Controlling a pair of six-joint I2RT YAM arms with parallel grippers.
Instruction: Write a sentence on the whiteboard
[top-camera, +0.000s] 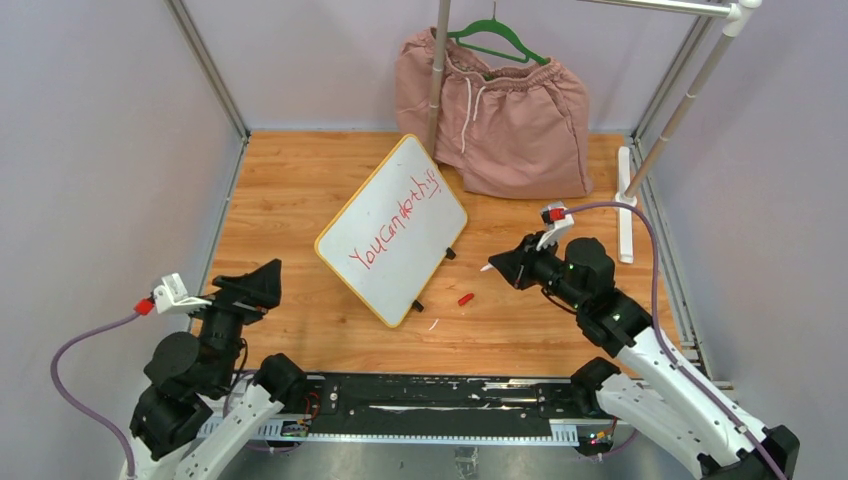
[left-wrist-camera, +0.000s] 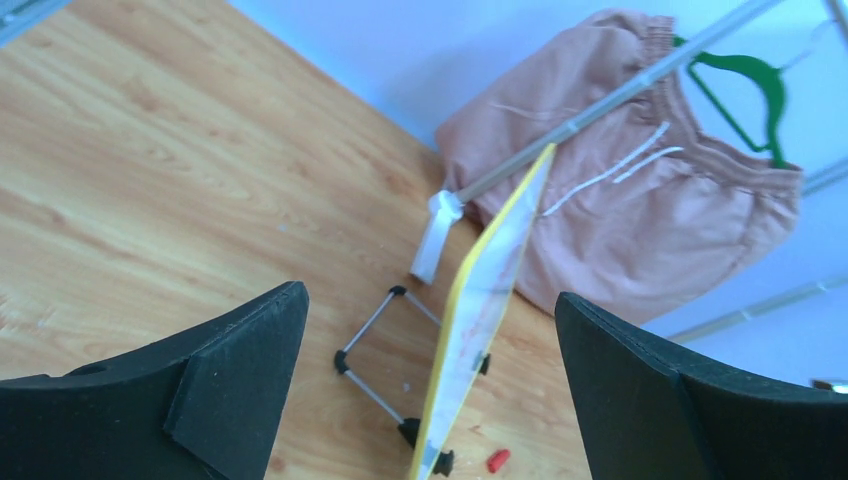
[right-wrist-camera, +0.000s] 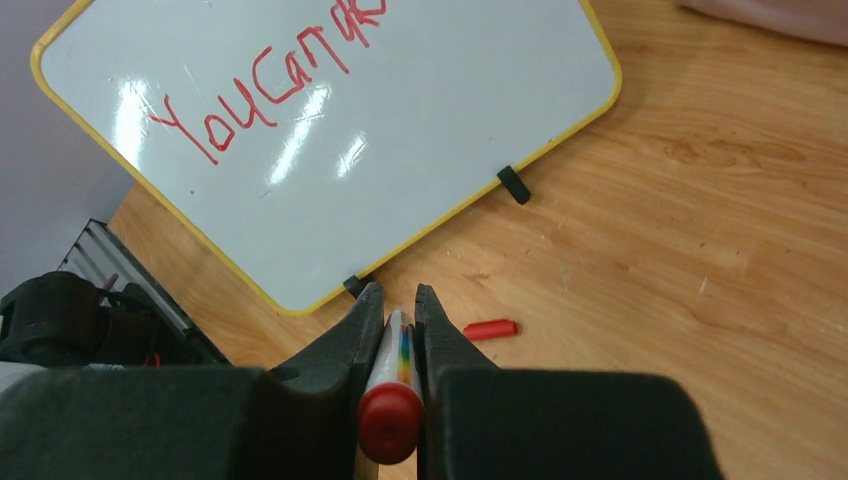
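The whiteboard (top-camera: 392, 232) stands tilted on its wire stand at the table's middle, with a yellow rim and black feet. The red sentence (top-camera: 396, 218) reads about "YouCandothis", its end underlined. In the right wrist view the whiteboard (right-wrist-camera: 400, 150) shows only "YouCan" and a bit more of the sentence (right-wrist-camera: 262, 88). In the left wrist view the whiteboard (left-wrist-camera: 478, 310) is edge-on. My right gripper (right-wrist-camera: 399, 297) is shut on a white marker (right-wrist-camera: 392, 385) with a red end, to the right of the board and apart from it. My left gripper (left-wrist-camera: 430, 390) is open and empty, near the front left.
A red marker cap (top-camera: 465, 298) lies on the wood in front of the board's lower right, also in the right wrist view (right-wrist-camera: 490, 329). Pink shorts (top-camera: 510, 120) on a green hanger (top-camera: 497, 38) hang at the back. A metal rack pole (top-camera: 437, 70) stands behind the board.
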